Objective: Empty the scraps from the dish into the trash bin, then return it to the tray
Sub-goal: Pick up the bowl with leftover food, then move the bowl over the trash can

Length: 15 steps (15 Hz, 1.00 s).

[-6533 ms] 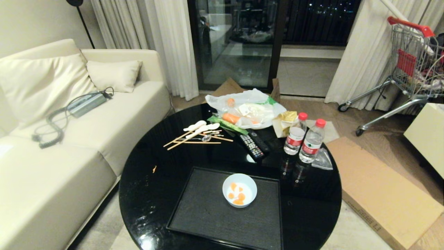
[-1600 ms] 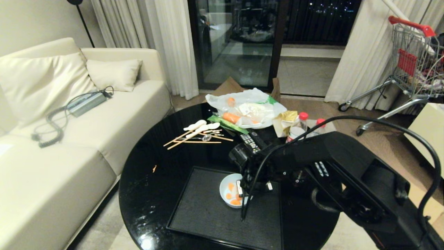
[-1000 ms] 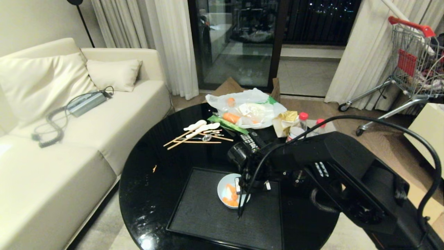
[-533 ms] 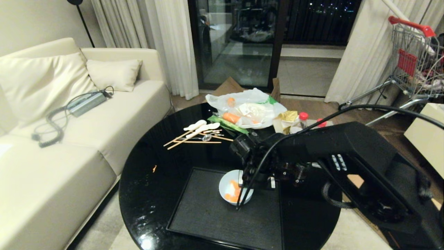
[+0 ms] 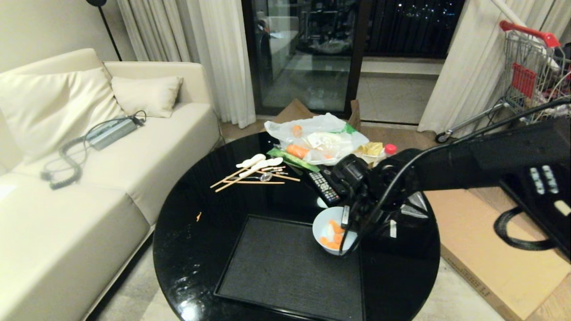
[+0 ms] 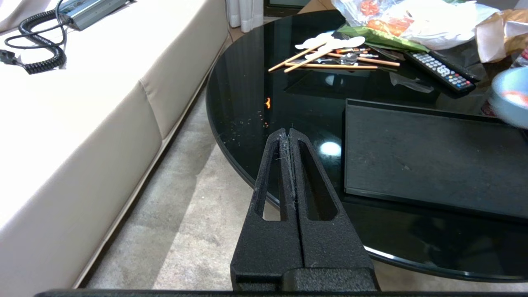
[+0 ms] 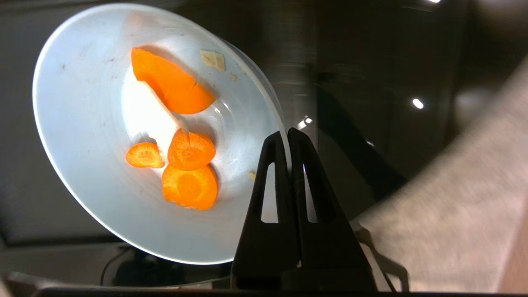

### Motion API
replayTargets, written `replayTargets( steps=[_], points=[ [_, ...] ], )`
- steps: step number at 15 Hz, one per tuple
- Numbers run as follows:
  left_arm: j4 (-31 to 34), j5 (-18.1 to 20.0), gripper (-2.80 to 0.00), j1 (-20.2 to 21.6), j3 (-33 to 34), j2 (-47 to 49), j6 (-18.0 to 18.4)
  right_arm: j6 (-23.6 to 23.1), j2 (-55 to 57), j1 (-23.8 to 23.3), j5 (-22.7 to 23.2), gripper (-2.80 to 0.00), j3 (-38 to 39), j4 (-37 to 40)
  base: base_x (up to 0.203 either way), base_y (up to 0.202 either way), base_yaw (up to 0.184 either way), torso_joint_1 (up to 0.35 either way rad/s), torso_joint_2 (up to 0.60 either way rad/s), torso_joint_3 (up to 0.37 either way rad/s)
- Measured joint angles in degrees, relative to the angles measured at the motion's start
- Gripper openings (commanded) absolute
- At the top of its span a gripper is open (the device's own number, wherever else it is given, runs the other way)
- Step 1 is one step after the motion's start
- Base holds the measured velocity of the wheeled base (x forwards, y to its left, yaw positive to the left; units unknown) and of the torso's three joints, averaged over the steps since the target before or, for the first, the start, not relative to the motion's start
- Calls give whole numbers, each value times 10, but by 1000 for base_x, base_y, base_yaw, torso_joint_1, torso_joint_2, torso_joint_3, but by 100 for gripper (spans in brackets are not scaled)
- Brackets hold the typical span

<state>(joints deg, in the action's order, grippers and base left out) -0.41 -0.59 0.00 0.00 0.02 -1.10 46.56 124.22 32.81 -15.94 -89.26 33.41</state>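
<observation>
Right gripper [image 7: 288, 138]: jaws clamped on the rim of the dish [image 5: 328, 232], which hangs tilted above the far right corner of the tray [image 5: 285, 272], clear of it. Scraps [image 7: 181, 140] sit inside the dish: orange slices and whitish bits. Tray lies bare on the round black surface [image 5: 209, 214]. Left gripper [image 6: 288, 140]: jaws pressed together, empty, parked off the surface's edge on the sofa [image 5: 89, 178] side. Trash bin not visible.
</observation>
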Motion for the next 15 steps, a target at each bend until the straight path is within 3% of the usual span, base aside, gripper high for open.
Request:
replayTargets(
  steps=[6, 15],
  points=[
    [0, 0, -280, 0, 0, 0, 0, 31, -139, -81, -16, -280, 119, -10, 0, 0, 0, 0, 0, 0],
    [0, 0, -280, 0, 0, 0, 0, -12, -360, -170, -17, -280, 381, -59, 0, 0, 0, 0, 0, 0]
  ],
)
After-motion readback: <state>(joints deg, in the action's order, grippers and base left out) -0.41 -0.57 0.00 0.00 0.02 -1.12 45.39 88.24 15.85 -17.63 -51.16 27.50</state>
